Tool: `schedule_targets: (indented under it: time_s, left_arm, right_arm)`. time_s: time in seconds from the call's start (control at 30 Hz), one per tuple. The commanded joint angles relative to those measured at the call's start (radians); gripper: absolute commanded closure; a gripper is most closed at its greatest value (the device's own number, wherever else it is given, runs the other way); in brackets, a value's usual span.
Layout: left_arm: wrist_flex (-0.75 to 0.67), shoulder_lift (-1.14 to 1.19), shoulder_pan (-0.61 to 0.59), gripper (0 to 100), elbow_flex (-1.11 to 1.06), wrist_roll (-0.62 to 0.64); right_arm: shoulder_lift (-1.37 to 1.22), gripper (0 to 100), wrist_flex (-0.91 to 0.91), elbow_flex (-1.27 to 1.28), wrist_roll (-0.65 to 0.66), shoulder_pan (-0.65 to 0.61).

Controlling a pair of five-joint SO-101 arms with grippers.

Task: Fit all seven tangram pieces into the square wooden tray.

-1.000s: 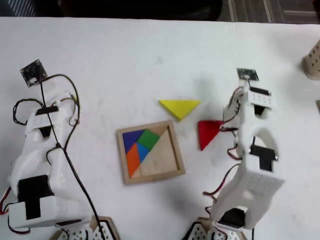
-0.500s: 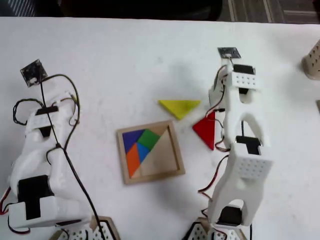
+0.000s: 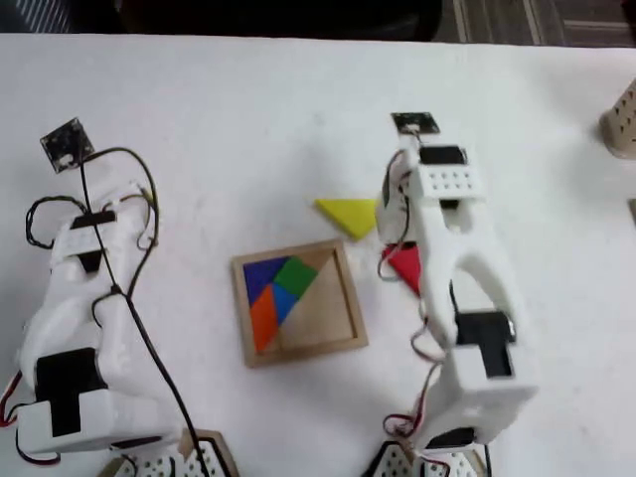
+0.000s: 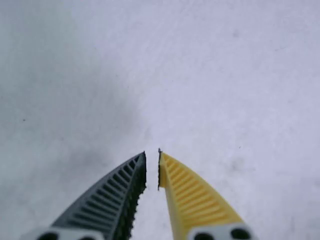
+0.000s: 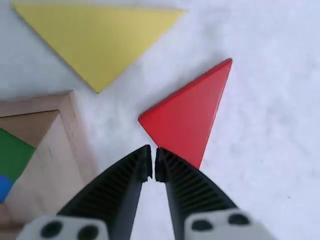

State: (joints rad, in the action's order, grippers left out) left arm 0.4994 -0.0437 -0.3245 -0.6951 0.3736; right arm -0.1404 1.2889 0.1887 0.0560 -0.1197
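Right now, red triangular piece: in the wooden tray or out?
Out. The red triangular piece lies on the white table, apart from the square wooden tray.

The tabletop (image 3: pixel 248 109) is white. A tan thing with small holes (image 3: pixel 621 124) sits at its right edge, near the far corner.

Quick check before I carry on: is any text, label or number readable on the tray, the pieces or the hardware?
None can be read.
The wooden tray, the yellow triangle and the red triangle are plain, with no print on them.
The small dark board on a cable is too small to tell whether it bears any marking.
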Motion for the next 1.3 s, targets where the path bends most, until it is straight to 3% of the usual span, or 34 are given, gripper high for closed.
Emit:
schedule_targets:
  time_s: [0.0, 0.17, 0.27, 0.53, 0.83, 1.03, 1.27]
  left_arm:
    - [-0.034, -0.047, 0.013, 92, 0.003, 0.008]
    - [-0.034, -0.047, 0.013, 92, 0.003, 0.008]
    - [-0.034, -0.047, 0.013, 92, 0.003, 0.008]
    - [-0.034, -0.047, 0.013, 92, 0.003, 0.008]
    - [-0.034, -0.047, 0.013, 92, 0.003, 0.008]
    - [-0.034, -0.047, 0.013, 92, 0.003, 0.008]
    - [-0.034, -0.047, 0.012, 92, 0.003, 0.008]
  right_arm:
    - [0.091, 90.6, -0.108, 0.098, -0.025, -0.016]
    - [0.036, 70.5, -0.120, 0.100, -0.023, -0.030]
    - [-0.004, 65.7, -0.119, 0.075, -0.023, -0.068]
    - [-0.153, 65.8, -0.119, -0.049, -0.127, -0.061]
    - [-0.236, 66.3, -0.111, -0.129, -0.130, -0.035]
    - [-0.246, 80.3, -0.111, -0.126, -0.130, -0.033]
    - [-0.248, 81.7, -0.093, -0.117, -0.121, -0.021]
